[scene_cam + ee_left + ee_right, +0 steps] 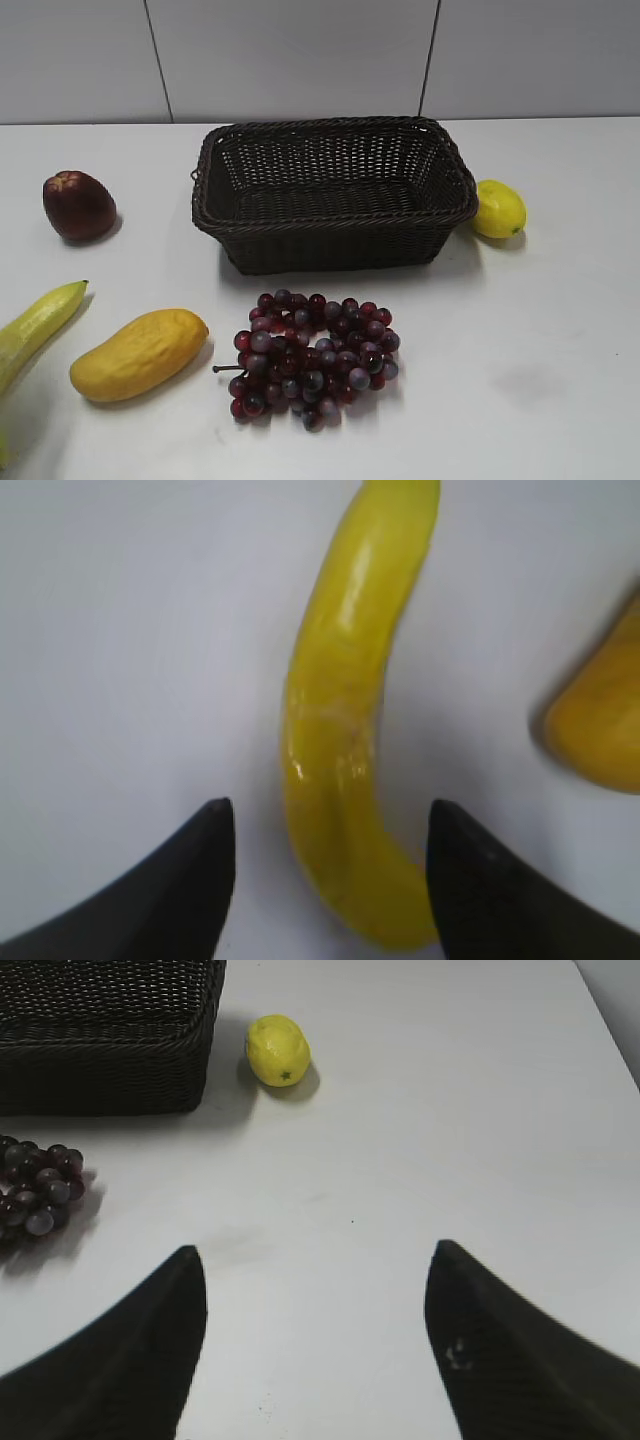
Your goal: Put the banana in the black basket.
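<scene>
Left hand (330, 865) spread wide, fingertips either side of the banana (345, 730) without touching; only the tips show, and the banana's far end runs out of frame. Banana lies flat on the white bench (560, 330), cut off at the exterior view's left edge, beside the mango (138, 352). Right hand (315, 1335) released, gripping nothing, over bare bench. Farther back: grapes (312, 355), then the black basket (240, 190), lemon (498, 208) at its right.

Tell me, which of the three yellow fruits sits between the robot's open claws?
The banana, long, slim and curved. It lies between the open left gripper's fingers, unlike the plump mango beside it and the small lemon past the black basket.
</scene>
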Robot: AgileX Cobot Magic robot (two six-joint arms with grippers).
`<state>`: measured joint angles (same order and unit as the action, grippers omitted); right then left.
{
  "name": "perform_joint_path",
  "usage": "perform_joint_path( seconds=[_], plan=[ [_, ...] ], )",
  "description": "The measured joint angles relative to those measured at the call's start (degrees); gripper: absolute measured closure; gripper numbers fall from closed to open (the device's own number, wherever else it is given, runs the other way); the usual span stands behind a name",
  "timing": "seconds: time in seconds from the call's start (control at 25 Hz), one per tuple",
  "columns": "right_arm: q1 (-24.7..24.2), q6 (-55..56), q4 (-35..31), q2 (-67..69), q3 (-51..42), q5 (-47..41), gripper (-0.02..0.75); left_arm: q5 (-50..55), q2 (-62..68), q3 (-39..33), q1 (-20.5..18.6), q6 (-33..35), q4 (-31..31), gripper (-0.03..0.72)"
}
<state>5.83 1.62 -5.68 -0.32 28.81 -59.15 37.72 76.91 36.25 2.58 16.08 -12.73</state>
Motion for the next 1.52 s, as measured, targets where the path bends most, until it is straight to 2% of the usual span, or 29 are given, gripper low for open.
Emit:
perform_joint_path(
  seconds=[0.12, 0.32, 0.8, 0.96, 1.04, 1.24, 1.36, 1.52],
  plan=[
    [0.0, 0.0, 0.0, 0.0, 0.0, 0.0, 0.219, -2.42, 4.36, 1.41, 2.18, 0.42, 1.77, 0.098],
    [0.0, 0.0, 0.0, 0.0, 0.0, 0.0, 0.219, -5.85, 11.84, 1.71, 2.65, 0.42, 5.64, 0.097],
    [0.0, 0.0, 0.0, 0.0, 0.0, 0.0, 0.219, -11.63, 21.68, 2.5, 2.65, 0.42, 4.36, 0.101],
    [0.0, 0.0, 0.0, 0.0, 0.0, 0.0, 0.219, -10.3, 21.74, 3.31, 2.65, 0.42, 4.13, 0.17],
    [0.0, 0.0, 0.0, 0.0, 0.0, 0.0, 0.219, -7.67, 21.74, 4.53, 2.69, 0.42, 4.34, 0.268],
    [0.0, 0.0, 0.0, 0.0, 0.0, 0.0, 0.219, 0.98, 17.44, 11.9, 2.69, 0.42, 7.06, 0.286],
    [0.0, 0.0, 0.0, 0.0, 0.0, 0.0, 0.219, 5.33, 13.79, 19.51, 2.69, 0.47, 8.56, 0.286],
    [0.0, 0.0, 0.0, 0.0, 0.0, 0.0, 0.219, 5.78, 10.63, 31.13, 2.69, 0.53, 5.93, 0.286]
  ],
)
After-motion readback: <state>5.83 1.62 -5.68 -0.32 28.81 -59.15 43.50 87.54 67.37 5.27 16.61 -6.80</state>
